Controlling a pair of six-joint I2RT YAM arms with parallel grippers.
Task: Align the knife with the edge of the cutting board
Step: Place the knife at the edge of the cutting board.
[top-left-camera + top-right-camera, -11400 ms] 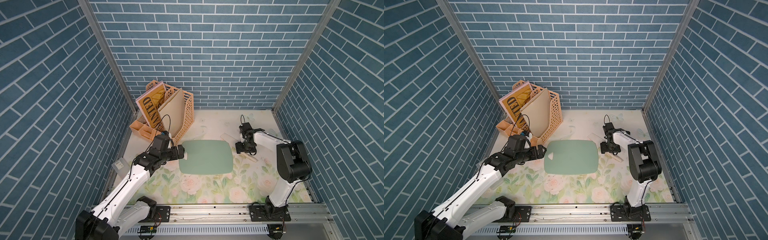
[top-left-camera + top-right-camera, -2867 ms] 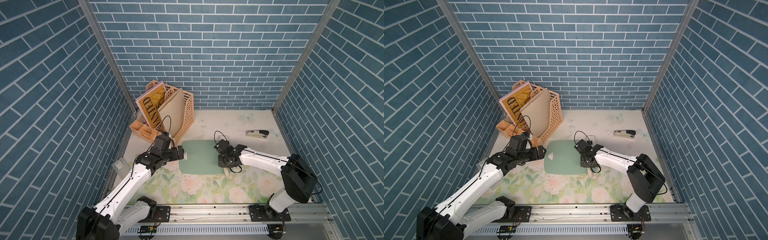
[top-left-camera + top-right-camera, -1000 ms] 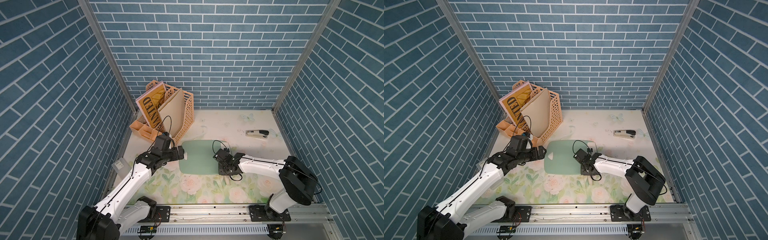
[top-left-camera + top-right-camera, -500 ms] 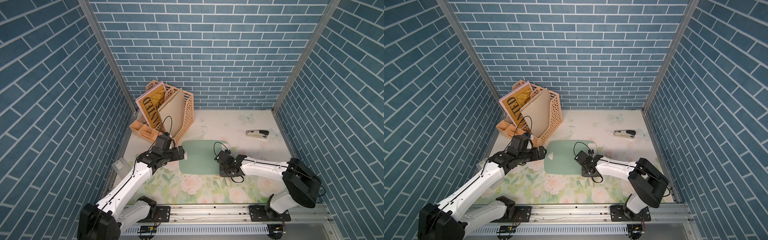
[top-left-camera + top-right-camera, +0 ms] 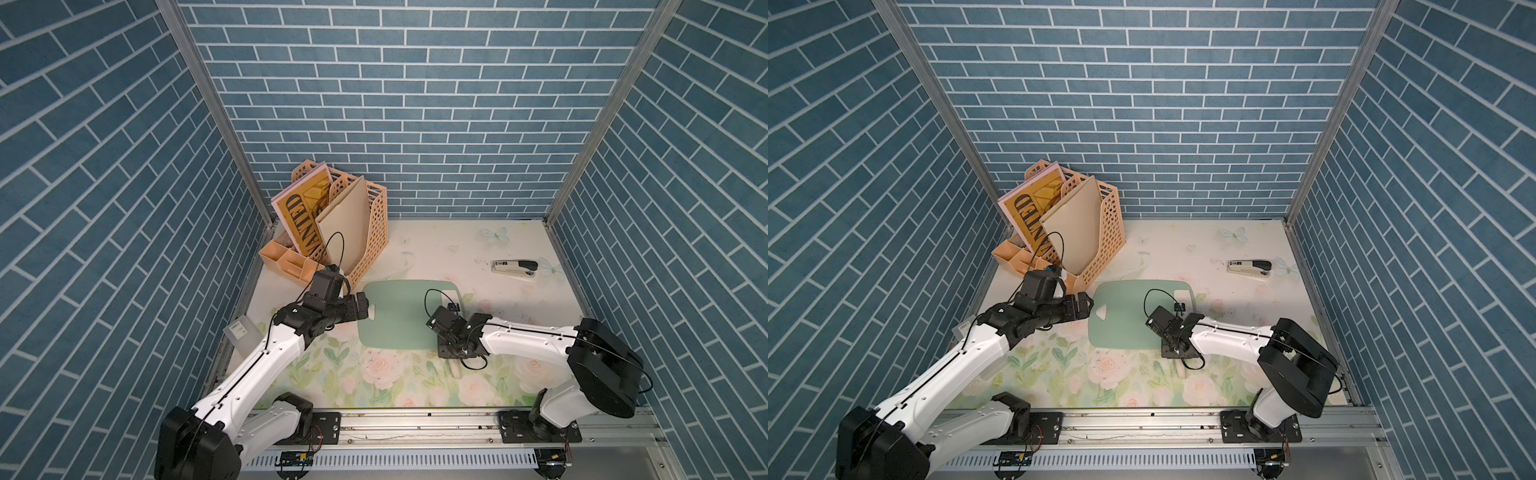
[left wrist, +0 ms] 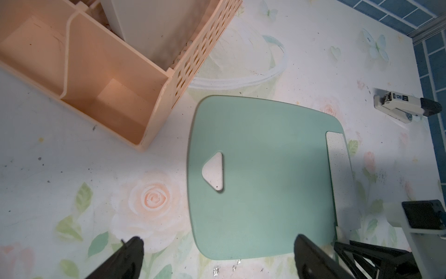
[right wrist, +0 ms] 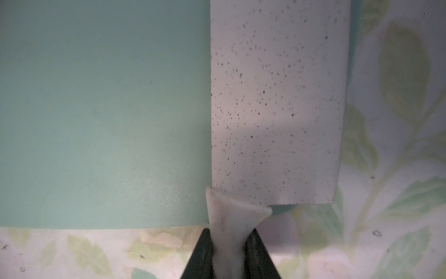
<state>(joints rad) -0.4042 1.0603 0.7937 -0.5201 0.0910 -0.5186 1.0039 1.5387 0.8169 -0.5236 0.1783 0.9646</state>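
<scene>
Count: 1 knife [image 7: 277, 96], 1 board [image 5: 395, 320], 1 stapler [image 5: 515, 266], 2 claws, 1 rack [image 5: 370, 232] w/ 1 low tray [image 5: 286, 259] joined at its front.

Right claw [image 7: 230, 239]: pinching the knife handle, 1 finger [image 7: 205, 244] on each side, pressed tight on it. The blade runs straight out ahead of the fingertips and lies flat on the board. It lies along the board's short edge, the 1 away from the handle hole, nearly parallel w/ a slight tilt. The handle sticks off the board's near long edge, so the claw itself sits over the floral mat, just off the board. Rest of the board lies to 1 side of this claw.

Left claw [image 6: 217, 238]: spread wide, holding nothing. The board's hole end lies just ahead of it. It doesn't touch the board.

Stapler: well apart from both claws, beyond the right claw toward the back wall.

Rack holds 2 things, both upright and leaning: 1 "WANTED" book [image 5: 305, 216], 1 beige folder [image 5: 345, 224]. Tray contents: can't tell.
</scene>
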